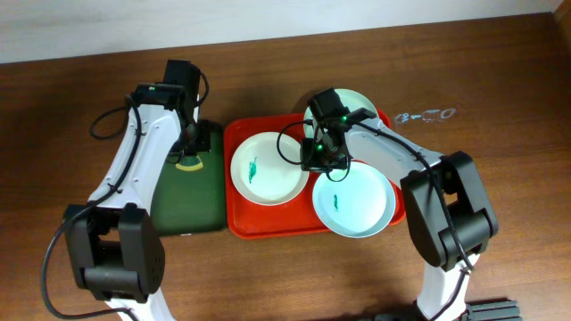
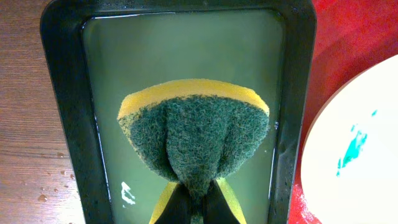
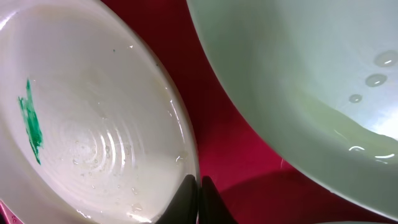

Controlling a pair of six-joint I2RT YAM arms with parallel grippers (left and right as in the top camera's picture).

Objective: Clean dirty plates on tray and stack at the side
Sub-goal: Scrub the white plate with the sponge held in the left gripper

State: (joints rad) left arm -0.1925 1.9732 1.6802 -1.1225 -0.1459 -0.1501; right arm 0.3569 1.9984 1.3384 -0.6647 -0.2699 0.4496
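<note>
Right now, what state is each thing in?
white plate: green smear, unwiped.
front mint plate: green smear, unwiped.
rear mint plate: mostly hidden.
sponge: pinched in left gripper jaws.
green tray: holds liquid.
right gripper: jaws nearly together, grip unclear.

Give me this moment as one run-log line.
left gripper: shut on sponge, at green tray | right gripper: at white plate rim, grip unclear | plates: three on red tray
</note>
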